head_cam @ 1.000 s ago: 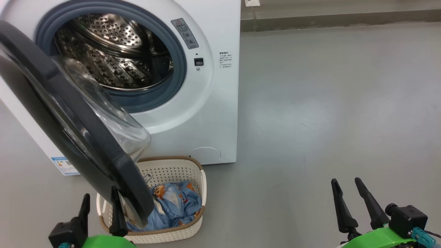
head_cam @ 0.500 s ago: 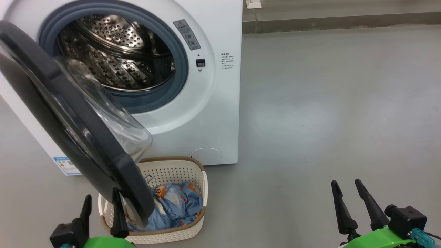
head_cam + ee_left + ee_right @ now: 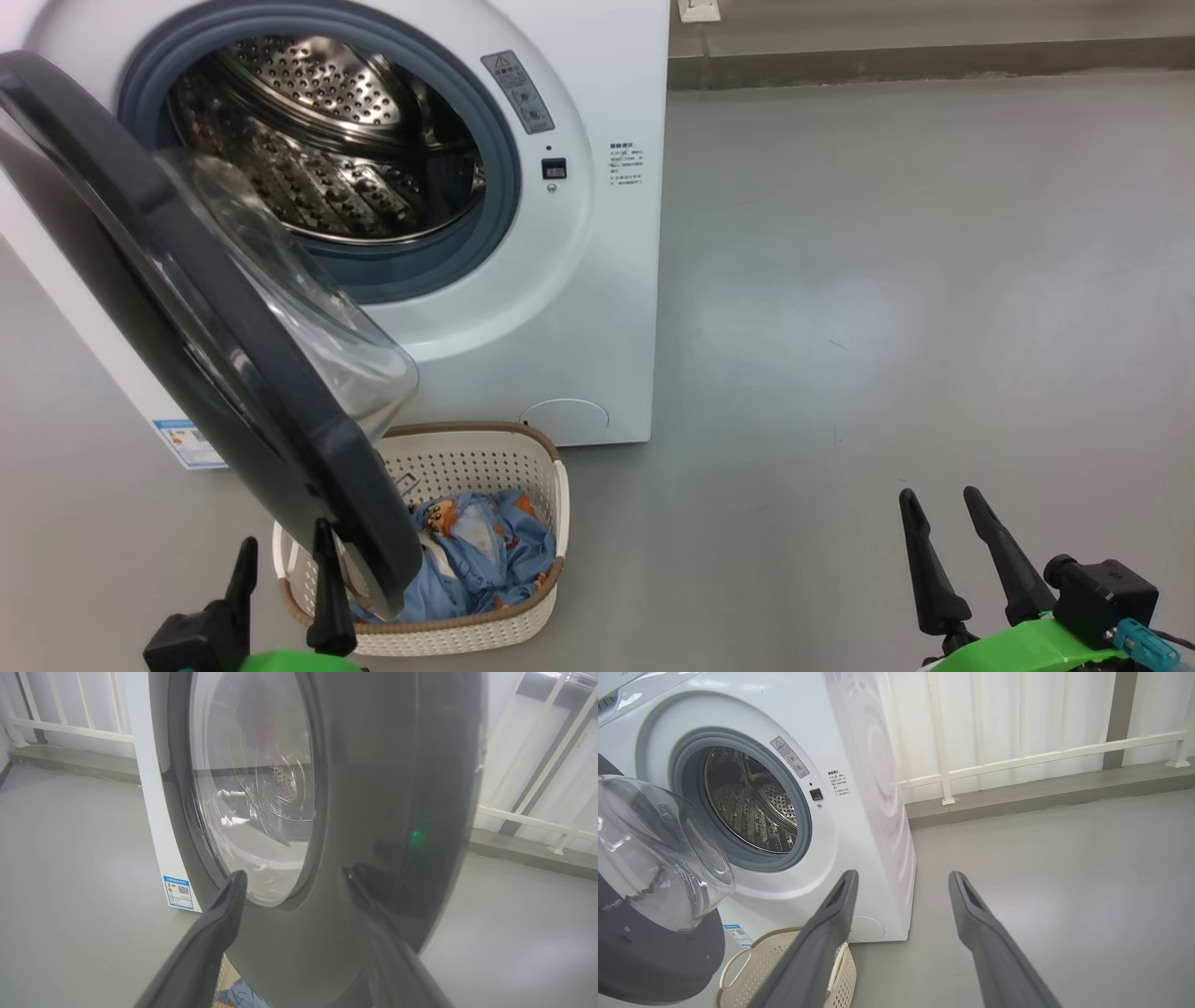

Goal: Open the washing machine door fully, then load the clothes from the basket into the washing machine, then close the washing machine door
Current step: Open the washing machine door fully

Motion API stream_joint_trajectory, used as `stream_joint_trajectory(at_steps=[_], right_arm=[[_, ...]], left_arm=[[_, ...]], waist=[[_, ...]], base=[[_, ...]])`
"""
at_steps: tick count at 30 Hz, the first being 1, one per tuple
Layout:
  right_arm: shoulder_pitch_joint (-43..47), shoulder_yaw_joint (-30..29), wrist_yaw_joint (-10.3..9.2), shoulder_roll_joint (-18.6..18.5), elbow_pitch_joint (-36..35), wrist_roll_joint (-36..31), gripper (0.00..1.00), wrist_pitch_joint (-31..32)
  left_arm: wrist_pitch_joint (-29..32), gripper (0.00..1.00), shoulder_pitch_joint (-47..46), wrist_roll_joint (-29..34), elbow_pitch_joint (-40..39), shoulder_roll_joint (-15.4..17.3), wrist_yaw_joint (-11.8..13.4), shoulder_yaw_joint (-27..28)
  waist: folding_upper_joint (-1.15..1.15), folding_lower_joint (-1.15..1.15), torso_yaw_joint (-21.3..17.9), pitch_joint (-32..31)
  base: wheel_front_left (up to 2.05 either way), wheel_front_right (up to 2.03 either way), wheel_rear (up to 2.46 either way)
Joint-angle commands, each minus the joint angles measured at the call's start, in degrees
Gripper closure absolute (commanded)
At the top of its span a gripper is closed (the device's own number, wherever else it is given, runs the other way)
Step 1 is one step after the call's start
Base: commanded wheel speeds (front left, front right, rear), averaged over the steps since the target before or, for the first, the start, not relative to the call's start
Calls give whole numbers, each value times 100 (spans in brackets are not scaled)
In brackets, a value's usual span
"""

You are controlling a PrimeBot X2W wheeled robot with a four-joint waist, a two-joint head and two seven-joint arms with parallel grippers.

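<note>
Lying crumpled in the basket: the clothes.

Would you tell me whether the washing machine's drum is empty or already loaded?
Empty, as far as it shows: the drum is bare steel, and the clothes lie in the basket.

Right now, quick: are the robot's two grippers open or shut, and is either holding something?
Left gripper: open, holding nothing, close to the washing machine door.
Right gripper: open, holding nothing, over the floor.
</note>
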Motion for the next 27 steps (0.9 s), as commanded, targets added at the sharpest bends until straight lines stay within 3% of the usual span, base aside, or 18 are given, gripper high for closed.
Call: stream_joint_trajectory(at_steps=[1, 21, 22, 27], right_arm=[[-59, 166, 9, -18, -127, -62, 0, -11], [-113, 156, 9, -17, -51, -53, 0, -46], [-112, 153, 9, -17, -49, -55, 0, -48], [-105, 137, 9, -17, -39, -68, 0, -54]], left_arm=[[-36, 0, -112, -32, -139, 54, -6, 168], [-36, 0, -84, -44, -146, 54, -13, 138], [-36, 100, -83, -68, -135, 54, -30, 134], [-36, 100, -93, -93, -166, 54, -43, 158]], waist=[[0, 0, 2, 10], [0, 0, 30, 23], [0, 0, 31, 24], [0, 0, 43, 30]], base=[[0, 0, 0], [0, 0, 0], [0, 0, 0], [0, 0, 0]])
